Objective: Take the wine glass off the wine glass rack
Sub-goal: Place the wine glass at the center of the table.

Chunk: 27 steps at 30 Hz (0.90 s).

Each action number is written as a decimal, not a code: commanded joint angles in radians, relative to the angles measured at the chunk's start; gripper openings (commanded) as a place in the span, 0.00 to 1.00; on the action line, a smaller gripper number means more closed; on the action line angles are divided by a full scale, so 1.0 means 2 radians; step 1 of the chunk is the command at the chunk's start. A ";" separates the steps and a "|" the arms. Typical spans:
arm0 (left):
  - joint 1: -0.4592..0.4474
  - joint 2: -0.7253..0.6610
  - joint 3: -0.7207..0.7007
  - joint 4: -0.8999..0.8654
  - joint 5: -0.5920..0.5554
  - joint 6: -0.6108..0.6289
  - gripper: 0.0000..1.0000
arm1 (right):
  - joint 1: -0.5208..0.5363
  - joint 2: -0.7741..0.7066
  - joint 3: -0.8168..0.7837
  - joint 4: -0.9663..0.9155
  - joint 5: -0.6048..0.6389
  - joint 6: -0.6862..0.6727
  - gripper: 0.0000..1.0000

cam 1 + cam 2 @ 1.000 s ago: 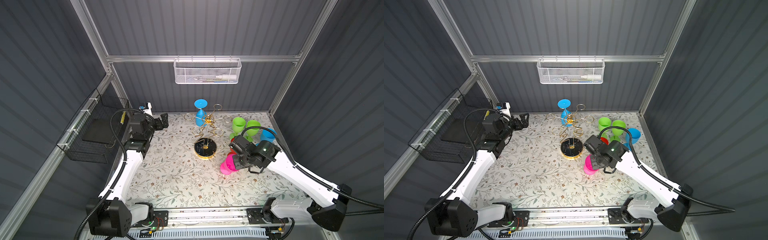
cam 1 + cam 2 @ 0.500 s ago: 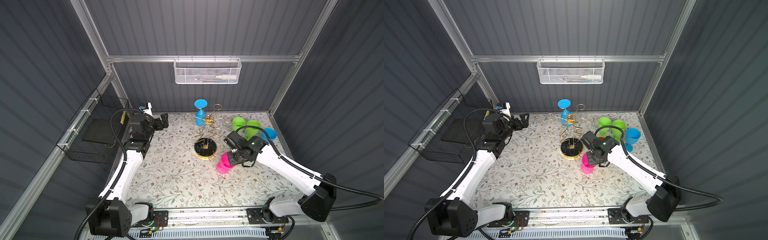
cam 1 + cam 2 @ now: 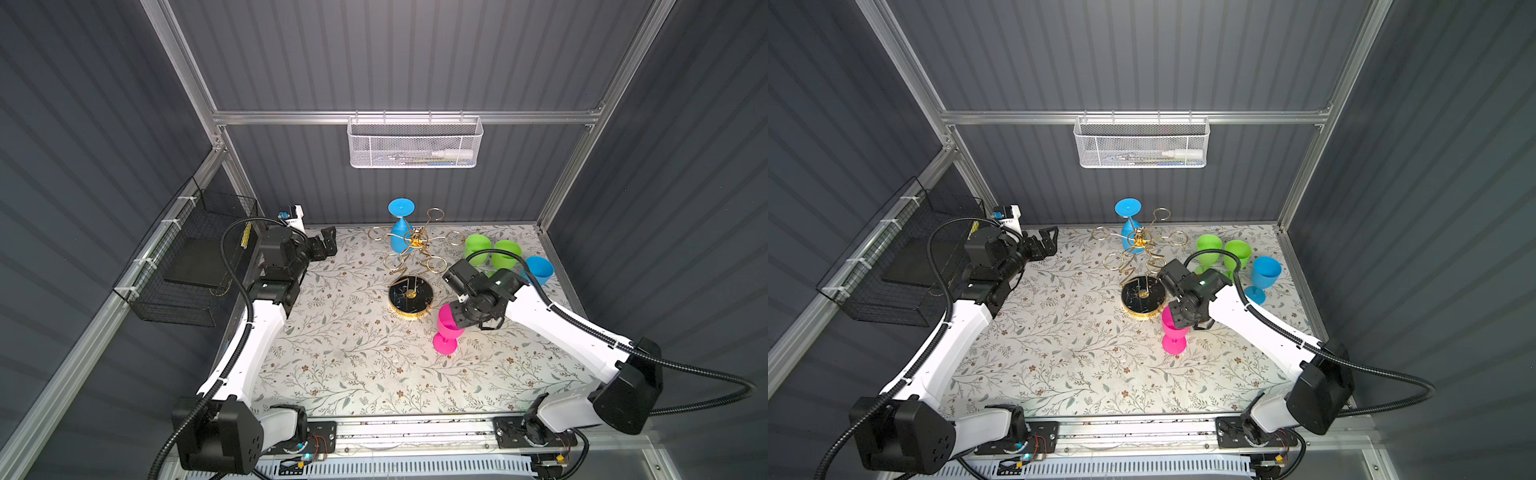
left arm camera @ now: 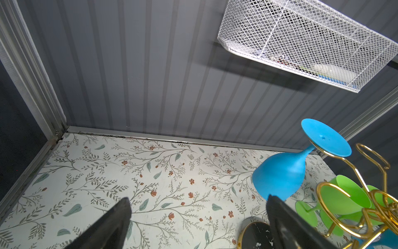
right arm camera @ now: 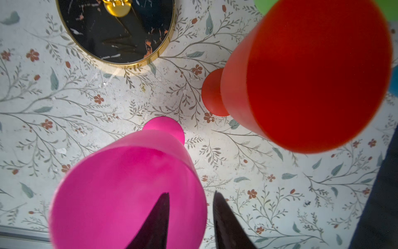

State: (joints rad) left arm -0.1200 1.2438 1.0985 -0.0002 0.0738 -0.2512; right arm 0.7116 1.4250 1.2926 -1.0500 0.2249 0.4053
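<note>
The gold wire wine glass rack [image 3: 419,241] [image 3: 1139,242] rises from its round black base [image 3: 411,297]. A blue wine glass [image 3: 401,232] [image 3: 1128,227] [image 4: 282,172] hangs upside down on a back arm. In front of the base a pink wine glass [image 3: 448,328] [image 3: 1173,330] [image 5: 129,189] stands upright on the table. My right gripper [image 3: 455,318] [image 3: 1178,318] [image 5: 190,196] straddles its rim, one finger inside and one outside, with a gap to the wall, open. My left gripper [image 3: 328,245] [image 3: 1050,241] [image 4: 197,200] is open and empty, well left of the rack.
A red glass [image 5: 312,75] stands close beside the pink one, under my right arm. Two green glasses [image 3: 478,247] [image 3: 505,253] and a blue one [image 3: 538,270] stand at the back right. A white mesh basket [image 3: 415,143] hangs on the back wall, a black wire basket [image 3: 195,257] on the left.
My right arm carried the pink glass slightly left, and it now stands on its foot. The right jaws, shut on its rim before, have come apart. The left arm has not moved.
</note>
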 commanded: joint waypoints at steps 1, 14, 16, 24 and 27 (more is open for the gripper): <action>0.007 -0.002 0.025 0.001 0.007 -0.020 0.99 | -0.007 -0.038 0.018 0.009 0.003 -0.002 0.50; 0.027 0.184 0.235 -0.032 0.288 -0.168 0.87 | -0.110 -0.281 -0.090 0.193 -0.118 0.010 0.83; 0.027 0.217 0.265 -0.034 0.320 -0.185 0.85 | -0.123 -0.290 -0.100 0.206 -0.132 0.014 0.84; -0.010 0.340 0.411 -0.139 0.373 -0.157 0.79 | -0.142 -0.267 -0.098 0.228 -0.178 0.005 0.87; -0.028 0.367 0.445 -0.158 0.369 -0.145 0.77 | -0.143 -0.258 -0.092 0.231 -0.187 0.002 0.87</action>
State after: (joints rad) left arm -0.1432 1.9621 1.9129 -0.2291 0.7609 -0.5823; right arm 0.4313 0.9054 1.0851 -0.6216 -0.1036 0.4191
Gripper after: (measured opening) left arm 0.776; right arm 0.870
